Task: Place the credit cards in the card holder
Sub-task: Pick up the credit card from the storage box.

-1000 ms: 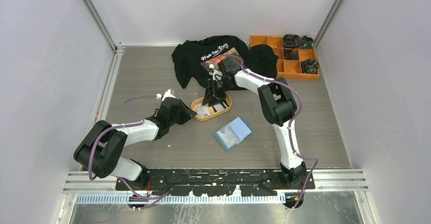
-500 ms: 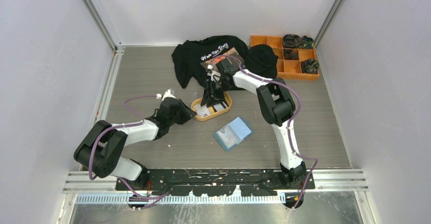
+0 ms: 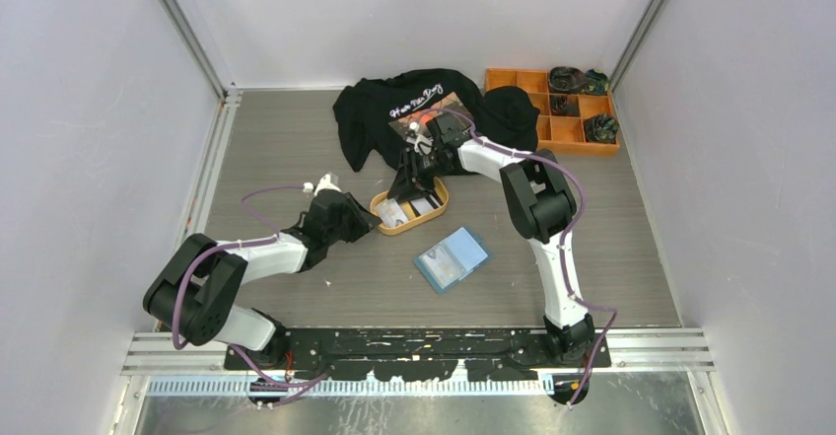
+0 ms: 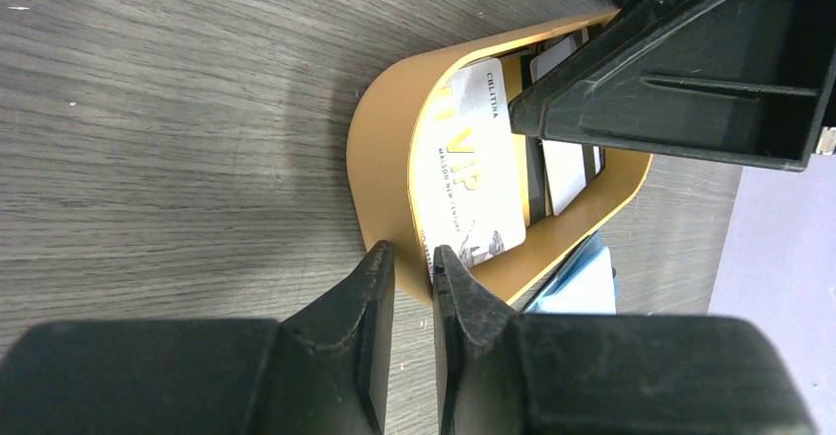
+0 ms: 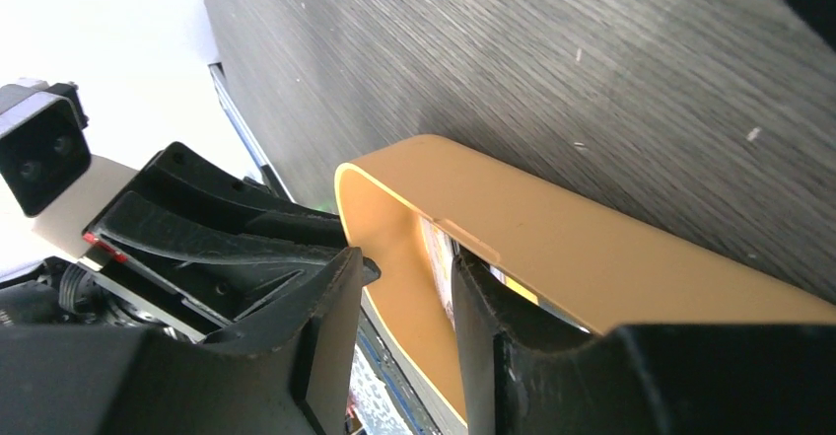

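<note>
The left pincer [image 4: 406, 257] is closed on the rounded end wall of the orange tray [image 4: 380, 159], one finger outside the rim and one inside, low over the wood-grain tabletop [image 4: 148, 109]. In the tray lie the credit cards [image 4: 473, 174]: we see a white one printed VIP on top, with dark and white cards behind it toward the other end. The right pincer [image 5: 409, 262] comes down into the same tray from the far side with its jaws partly open. One finger sits inside, next to a card edge. From this close angle we cannot be sure whether it touches a card. The card holder [image 3: 452, 258] lies open on the tabletop, pockets up, near the tray on the side toward the arm bases, touching neither pincer. A black T-shirt [image 3: 375, 114] and an orange compartment box [image 3: 552, 124] sit at the back.
</note>
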Tool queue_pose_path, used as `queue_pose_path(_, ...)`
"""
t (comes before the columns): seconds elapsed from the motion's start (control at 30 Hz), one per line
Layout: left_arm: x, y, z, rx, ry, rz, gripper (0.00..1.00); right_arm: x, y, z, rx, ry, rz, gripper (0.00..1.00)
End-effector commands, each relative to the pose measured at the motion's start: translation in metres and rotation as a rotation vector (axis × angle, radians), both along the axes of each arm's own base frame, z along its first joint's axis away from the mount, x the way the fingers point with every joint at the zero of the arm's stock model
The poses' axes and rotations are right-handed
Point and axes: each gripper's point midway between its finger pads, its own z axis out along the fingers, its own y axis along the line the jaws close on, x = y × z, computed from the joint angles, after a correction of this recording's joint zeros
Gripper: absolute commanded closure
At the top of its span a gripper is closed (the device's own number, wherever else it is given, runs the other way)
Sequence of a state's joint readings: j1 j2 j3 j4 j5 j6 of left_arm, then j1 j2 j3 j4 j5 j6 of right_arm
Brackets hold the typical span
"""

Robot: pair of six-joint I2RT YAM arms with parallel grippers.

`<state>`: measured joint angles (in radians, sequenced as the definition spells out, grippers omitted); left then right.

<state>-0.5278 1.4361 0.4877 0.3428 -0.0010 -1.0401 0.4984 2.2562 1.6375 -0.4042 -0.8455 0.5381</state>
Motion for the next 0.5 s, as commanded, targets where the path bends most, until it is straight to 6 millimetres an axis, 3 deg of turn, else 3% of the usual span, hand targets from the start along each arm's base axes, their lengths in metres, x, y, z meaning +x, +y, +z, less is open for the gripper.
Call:
queue_pose_path(0.0, 0.0003, -0.0079, 0.0065, -0.029, -0.028, -0.036, 0.81, -0.0067, 0.0171, 0.0366, 0.118, -0.018, 0.035, 0.56)
queue_pose_path(0.27, 0.0003, -0.0075, 0.0062, -0.028, -0.029, -0.035, 0.81, -0.0086, 0.0171, 0.0333, 0.119, -0.004, 0.040, 0.57)
queue_pose_path(0.47, 0.0002, -0.0070, 0.0057, -0.027, -0.028, -0.033, 0.81, -0.0109, 0.0159, 0.0289, 0.110, 0.009, 0.053, 0.63)
